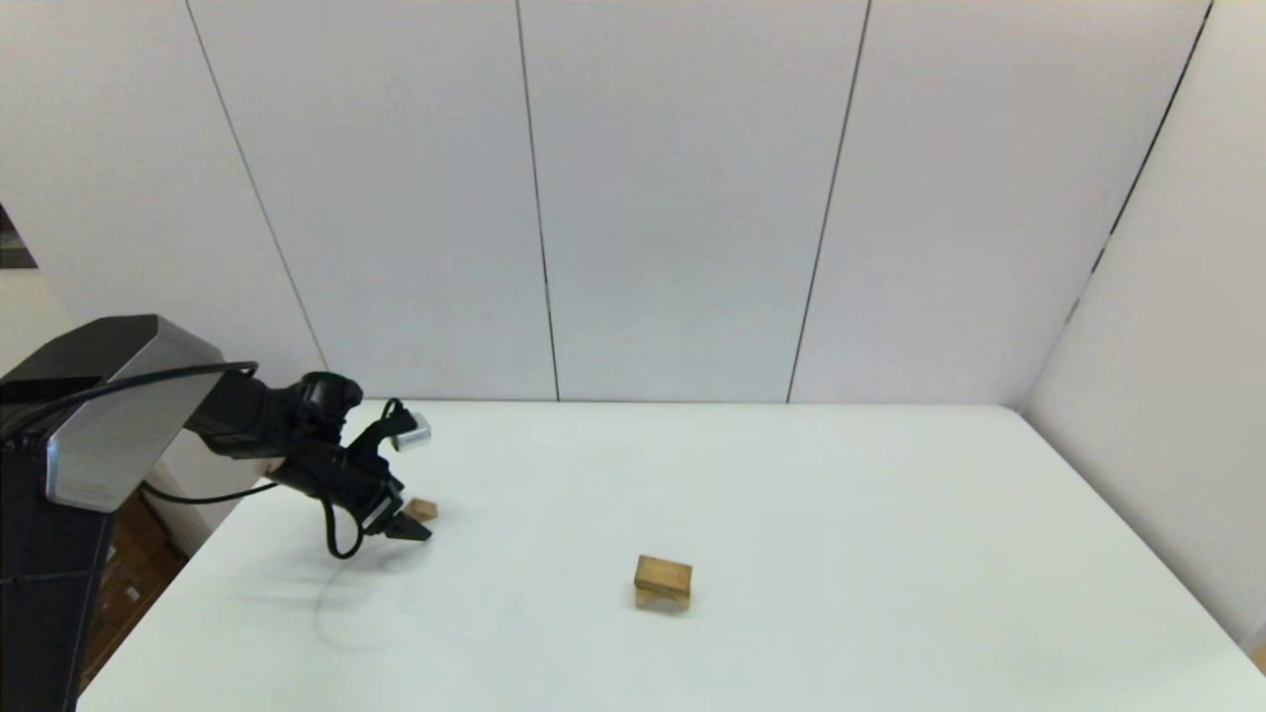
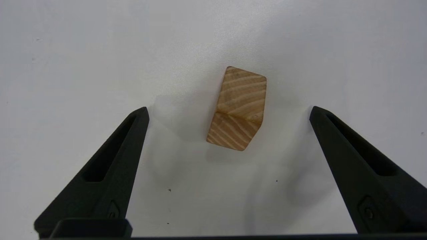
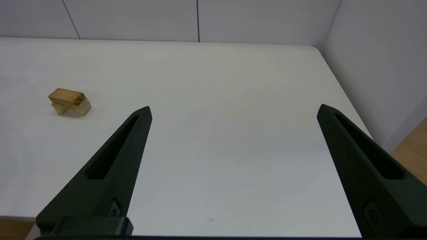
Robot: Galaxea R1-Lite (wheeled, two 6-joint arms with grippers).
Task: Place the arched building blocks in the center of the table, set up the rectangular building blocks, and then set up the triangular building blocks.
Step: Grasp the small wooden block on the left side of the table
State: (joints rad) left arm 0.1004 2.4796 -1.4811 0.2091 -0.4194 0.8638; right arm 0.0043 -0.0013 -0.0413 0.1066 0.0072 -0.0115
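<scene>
Plain white worktop (image 1: pixel 791 554) with rounded corners, backed by pale panelled walls (image 1: pixel 682 198) with dark seams. Near its middle stands the arched block (image 1: pixel 661 595) on its two short legs, with the rectangular slab (image 1: pixel 664 573) lying flat on top (light brown, no cut-out). The triangular wedge (image 2: pixel 238 108), pale wood with marked grain stripes, lies on the worktop well to the left of the arched block. The left gripper (image 2: pixel 228 111) hovers over the wedge, fingers spread wide, holding nothing. The right gripper (image 3: pixel 233 110) is likewise wide apart and empty, well away from the arched block.
</scene>
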